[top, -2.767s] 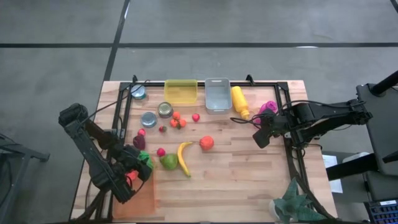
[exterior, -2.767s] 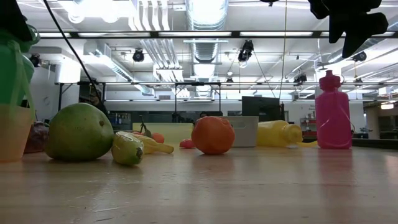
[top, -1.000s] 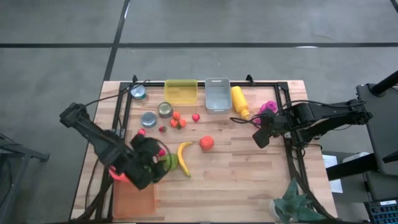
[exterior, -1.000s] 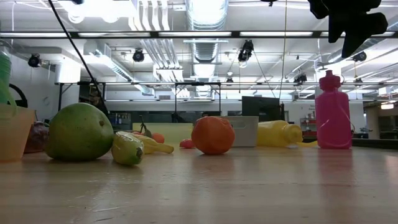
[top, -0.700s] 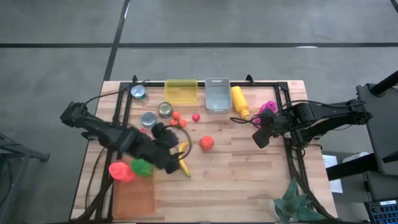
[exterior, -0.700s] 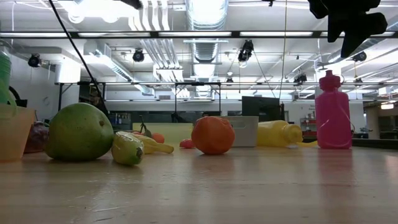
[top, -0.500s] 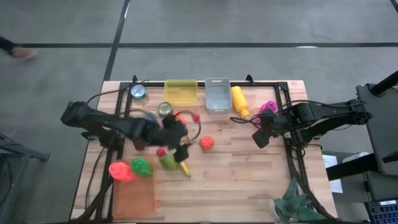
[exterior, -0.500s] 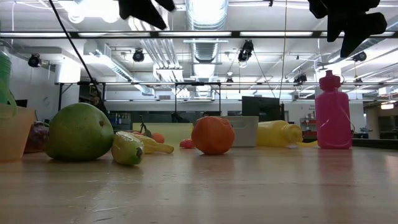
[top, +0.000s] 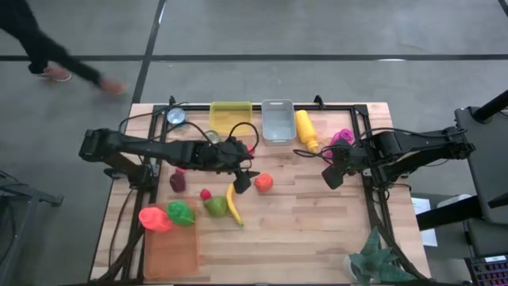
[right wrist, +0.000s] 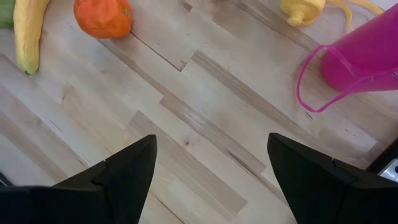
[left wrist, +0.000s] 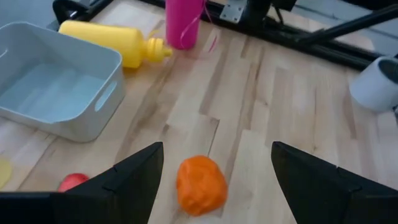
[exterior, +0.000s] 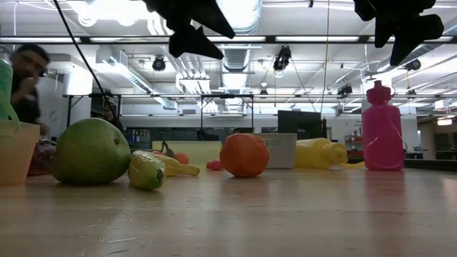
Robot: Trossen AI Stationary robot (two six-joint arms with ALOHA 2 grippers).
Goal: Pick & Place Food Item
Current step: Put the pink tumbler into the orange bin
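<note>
Just ahead of the spread, empty left tool the orange fruit is found on the bench; the right tool, likewise spread, is kept well apart.

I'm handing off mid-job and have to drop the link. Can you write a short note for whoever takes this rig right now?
Left gripper: jaws open, empty, up above the table just short of the orange fruit, which sits between its fingers in the left wrist view.
Right gripper: jaws open, empty, waiting over the table's right side near the pink bottle.
Done: a red item and a green item sit at the orange bin at front left.
Left: orange fruit, banana, pear and the small red pieces are on the table. The yellow bin and grey bin at the back look empty.
</note>
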